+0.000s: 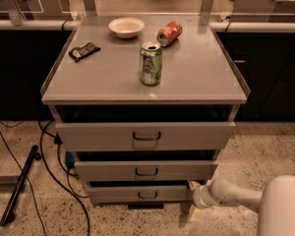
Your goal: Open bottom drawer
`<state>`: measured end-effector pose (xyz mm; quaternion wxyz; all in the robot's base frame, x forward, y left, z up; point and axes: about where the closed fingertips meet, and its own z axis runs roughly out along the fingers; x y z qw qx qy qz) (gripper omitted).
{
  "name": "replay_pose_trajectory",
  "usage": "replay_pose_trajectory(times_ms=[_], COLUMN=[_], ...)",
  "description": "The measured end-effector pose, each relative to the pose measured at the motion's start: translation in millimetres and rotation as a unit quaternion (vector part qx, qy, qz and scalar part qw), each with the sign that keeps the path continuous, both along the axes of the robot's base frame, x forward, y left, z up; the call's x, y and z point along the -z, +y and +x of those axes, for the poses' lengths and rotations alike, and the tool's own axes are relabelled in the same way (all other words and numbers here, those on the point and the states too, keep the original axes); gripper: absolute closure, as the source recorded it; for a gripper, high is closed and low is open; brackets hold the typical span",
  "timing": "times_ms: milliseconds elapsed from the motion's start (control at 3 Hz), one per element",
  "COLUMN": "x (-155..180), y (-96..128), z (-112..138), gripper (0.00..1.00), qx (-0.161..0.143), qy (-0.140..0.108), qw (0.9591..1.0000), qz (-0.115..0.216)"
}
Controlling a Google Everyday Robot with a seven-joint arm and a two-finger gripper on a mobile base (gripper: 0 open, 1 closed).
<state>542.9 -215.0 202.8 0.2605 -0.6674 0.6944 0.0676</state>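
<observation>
The bottom drawer [140,194] is the lowest and narrowest of three light-grey fronts, with a small dark loop handle [147,195] at its centre. It stands pulled out a little, with a dark gap above it. My gripper [193,199] is low at the drawer's right end, just off its corner and near the floor. Its pale fingertips [193,185] stand apart, one near the drawer's top right corner and one lower down. It holds nothing. My white arm [236,196] reaches in from the lower right.
The middle drawer [146,170] and the top drawer [146,135] also stand slightly out. On the cabinet top are a green can [150,64], a tipped red can [169,33], a white bowl [126,27] and a dark wrapper [84,51]. Cables [49,166] and a black rod [19,185] lie on the floor at the left.
</observation>
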Motion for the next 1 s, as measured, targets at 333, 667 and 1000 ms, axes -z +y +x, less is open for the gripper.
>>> replay_pose_trajectory(times_ms=[333, 667, 1000], x=[12, 24, 45], y=[8, 15, 21], z=[7, 11, 8], gripper=[0.0, 0.0, 0.0], qx=[-0.008, -0.016, -0.024], qy=[0.013, 0.028, 0.056], qw=[0.9999, 0.9995, 0.998], qz=[-0.001, -0.004, -0.016])
